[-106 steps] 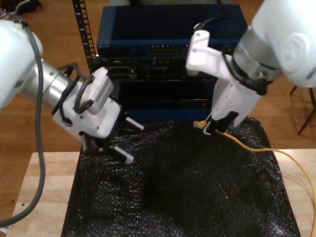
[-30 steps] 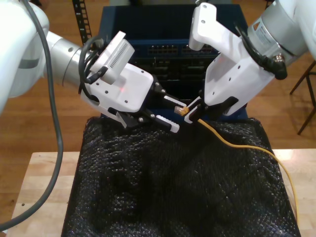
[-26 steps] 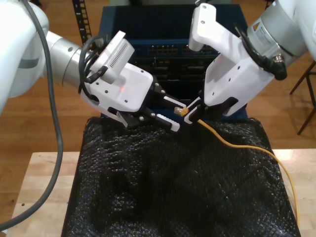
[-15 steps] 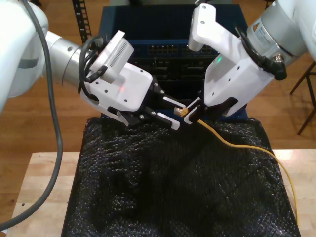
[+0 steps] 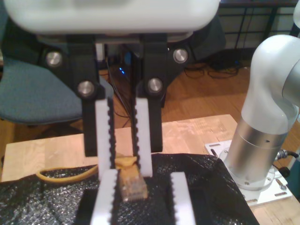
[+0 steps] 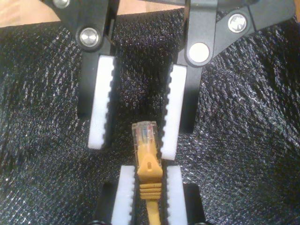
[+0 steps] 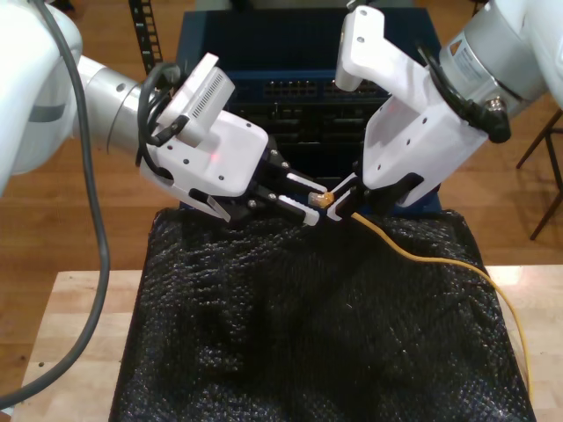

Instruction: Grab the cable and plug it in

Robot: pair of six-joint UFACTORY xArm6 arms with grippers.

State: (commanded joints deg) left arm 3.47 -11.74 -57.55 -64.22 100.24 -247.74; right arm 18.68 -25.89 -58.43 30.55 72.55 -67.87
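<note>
The cable is orange-yellow and runs from the exterior view's right edge up over the black mat. Its clear plug is held in the air in front of the rack. My second gripper, on the arm at the exterior view's right, is shut on the cable's yellow boot just behind the plug. My first gripper, on the arm at the exterior view's left, faces it. It is open, with its white pads on either side of the plug; one pad touches the plug.
A black bubble-wrap mat covers the wooden table. Behind the grippers stands a blue rack with rows of network ports. An arm base on the table and a blue-grey chair beyond it show in the first wrist view.
Both grippers rose and met in front of the rack. Over the last second my first gripper's fingers have narrowed around the plug; my second gripper holds still.
</note>
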